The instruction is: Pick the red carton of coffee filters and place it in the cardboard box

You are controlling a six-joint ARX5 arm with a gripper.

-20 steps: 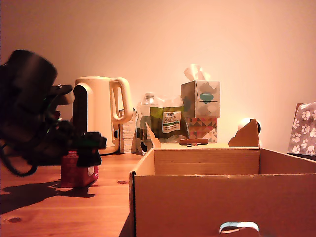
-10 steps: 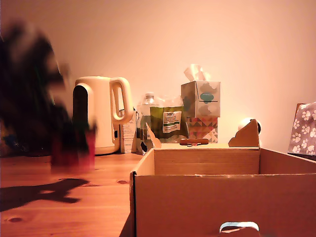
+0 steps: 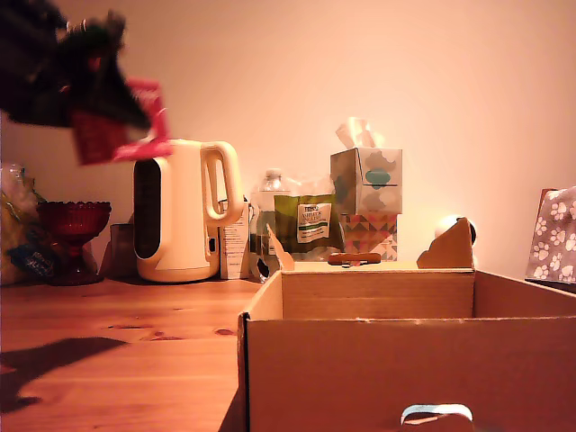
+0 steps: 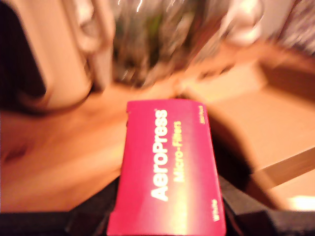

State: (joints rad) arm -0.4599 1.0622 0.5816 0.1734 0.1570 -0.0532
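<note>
The red carton of coffee filters [image 3: 97, 142] hangs high in the air at the exterior view's upper left, tilted, above and just left of the kettle. My dark gripper [image 3: 115, 106] is shut on it. In the wrist view the magenta carton [image 4: 167, 172] fills the middle with white "AeroPress" lettering, and dark fingers [image 4: 91, 216] press on both of its sides. The cardboard box [image 3: 405, 378], open-topped with a hand slot in its front wall, fills the exterior view's lower right. It lies well to the right of and below the carton. The wrist view shows the box [image 4: 256, 118] blurred beyond the carton.
A cream kettle [image 3: 184, 211] stands on the wooden table [image 3: 117, 351] below the carton, with a dark red goblet [image 3: 74, 225] to its left. Behind the box are a bottle, a green packet [image 3: 306, 220], stacked tissue boxes [image 3: 366, 180] and a paw-print box [image 3: 553, 234].
The gripper has lifted the carton off the table beside the kettle, up and toward the exterior view's left. The goblet behind the arm is now uncovered.
</note>
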